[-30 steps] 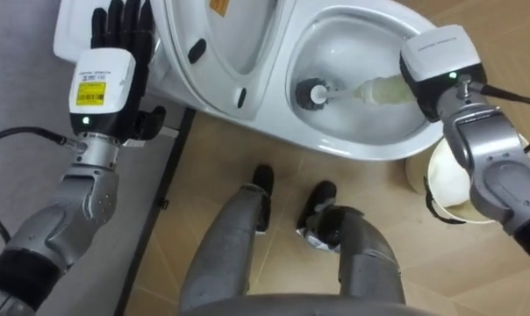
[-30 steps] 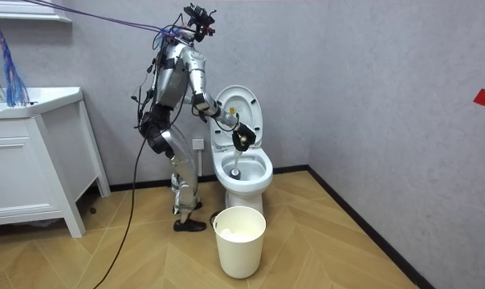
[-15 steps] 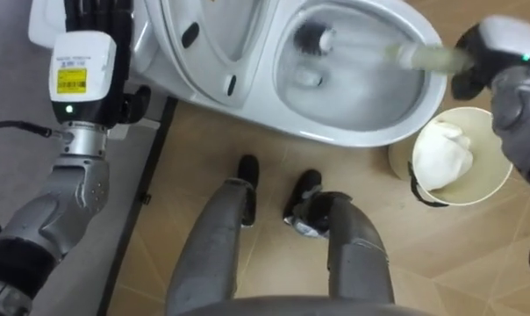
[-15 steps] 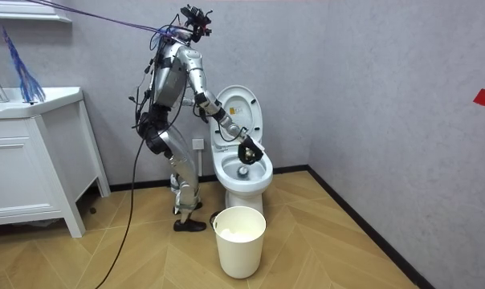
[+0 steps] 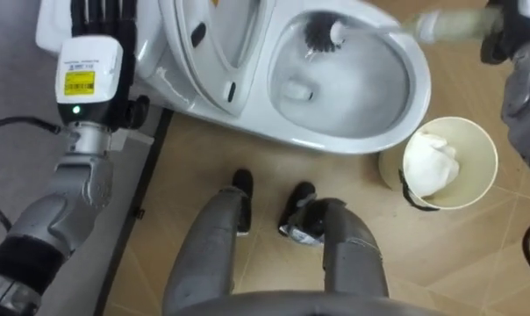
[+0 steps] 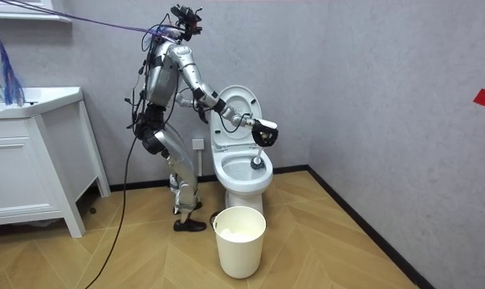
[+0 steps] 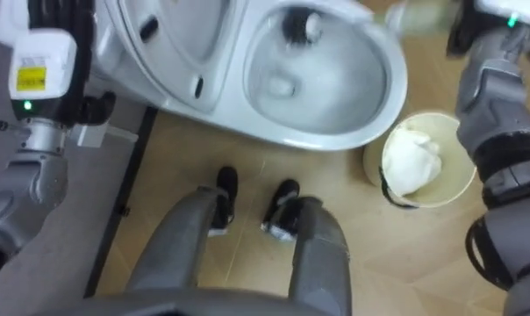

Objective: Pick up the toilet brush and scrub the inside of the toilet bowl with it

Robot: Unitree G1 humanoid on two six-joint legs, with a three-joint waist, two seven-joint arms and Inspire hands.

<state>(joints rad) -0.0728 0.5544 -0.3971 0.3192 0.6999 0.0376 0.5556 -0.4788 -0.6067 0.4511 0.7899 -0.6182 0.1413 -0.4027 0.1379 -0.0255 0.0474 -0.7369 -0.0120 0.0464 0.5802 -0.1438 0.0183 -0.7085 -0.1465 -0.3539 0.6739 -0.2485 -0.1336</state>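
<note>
Furthest left, the robot's left hand point(image 5: 96, 39) was raised beside the toilet's point(image 5: 404, 104) upright lid point(image 5: 214, 44), its fingers straight and close together, holding nothing. The robot stood right in front of the open bowl. Inside the bowl, the toilet brush's point(image 5: 323, 32) dark head lay against the far inner wall just under the rim. Its pale handle ran out over the rim to the right hand point(image 5: 500, 31), whose fingers were curled round the handle's end. On the floor just right of the bowl stood a cream waste bin point(image 5: 454, 121) with crumpled white paper point(image 5: 432, 162) in it.
</note>
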